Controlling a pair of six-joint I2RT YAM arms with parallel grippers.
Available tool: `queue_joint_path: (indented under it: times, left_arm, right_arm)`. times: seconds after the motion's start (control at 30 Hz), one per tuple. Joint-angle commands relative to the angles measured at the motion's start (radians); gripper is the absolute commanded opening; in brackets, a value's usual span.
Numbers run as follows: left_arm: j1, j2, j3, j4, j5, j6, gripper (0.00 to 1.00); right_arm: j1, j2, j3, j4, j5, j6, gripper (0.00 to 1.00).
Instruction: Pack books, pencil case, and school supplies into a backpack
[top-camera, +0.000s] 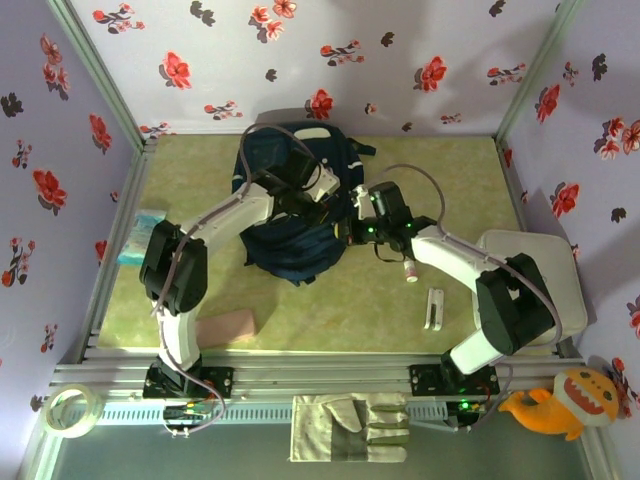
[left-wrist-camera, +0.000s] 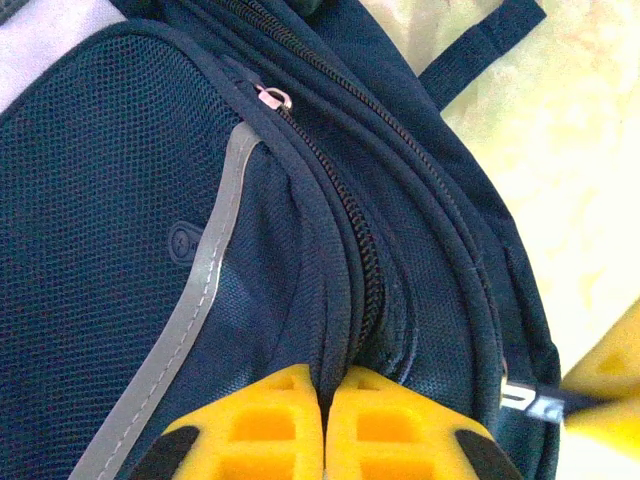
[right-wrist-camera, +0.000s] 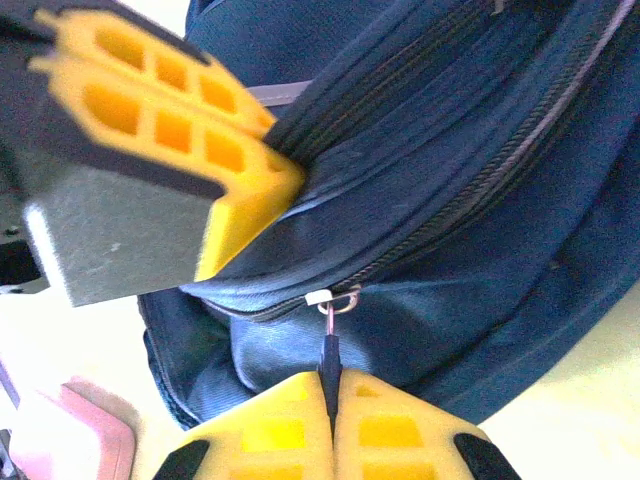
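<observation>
The dark navy backpack lies in the middle of the table. My left gripper is shut, pinching a fold of backpack fabric beside a zipper. My right gripper is shut on the dark zipper pull tab of the backpack, close to the left gripper. The pink pencil case lies near the left arm's base. A slim white bar and a tiny white tube lie right of the backpack. The books are out of view.
A pale blue packet lies at the left edge. A white board sits at the right under the right arm. Work gloves, a tape roll and an orange plush toy lie past the table's near edge.
</observation>
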Motion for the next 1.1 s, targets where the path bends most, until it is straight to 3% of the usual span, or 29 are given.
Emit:
queue_joint_path:
  times: [0.0, 0.17, 0.27, 0.33, 0.43, 0.5, 0.7, 0.87, 1.07]
  left_arm:
    - [0.006, 0.034, 0.05, 0.158, 0.042, -0.07, 0.04]
    - [0.008, 0.034, 0.046, 0.185, 0.073, -0.097, 0.04]
    - [0.014, 0.021, 0.037, 0.192, 0.078, -0.111, 0.04]
    - [0.019, 0.001, 0.014, 0.201, 0.078, -0.098, 0.04]
    - [0.024, -0.039, -0.038, 0.227, 0.081, -0.059, 0.04]
    - [0.024, -0.065, -0.066, 0.235, 0.086, -0.037, 0.04]
    - [0.024, -0.135, -0.121, 0.263, 0.107, 0.012, 0.04]
    - [0.023, -0.166, -0.135, 0.271, 0.119, 0.047, 0.04]
    - [0.02, -0.166, -0.118, 0.248, 0.123, 0.081, 0.04]
  right_arm:
    - [0.039, -0.028, -0.026, 0.07, -0.066, 0.011, 0.0]
    - [0.04, 0.014, -0.049, 0.108, -0.028, 0.028, 0.0]
    - [0.008, -0.02, -0.112, 0.247, -0.045, 0.146, 0.0]
    - [-0.033, -0.06, -0.186, 0.421, -0.066, 0.275, 0.14]
    - [-0.088, -0.096, -0.24, 0.524, -0.055, 0.39, 0.37]
    - [-0.121, -0.103, -0.233, 0.48, -0.035, 0.461, 0.46]
    - [-0.195, -0.074, -0.22, 0.505, -0.065, 0.703, 0.55]
    - [-0.193, -0.029, -0.121, 0.403, -0.087, 0.737, 0.6]
    - [-0.18, 0.061, -0.027, 0.417, -0.14, 0.763, 0.61]
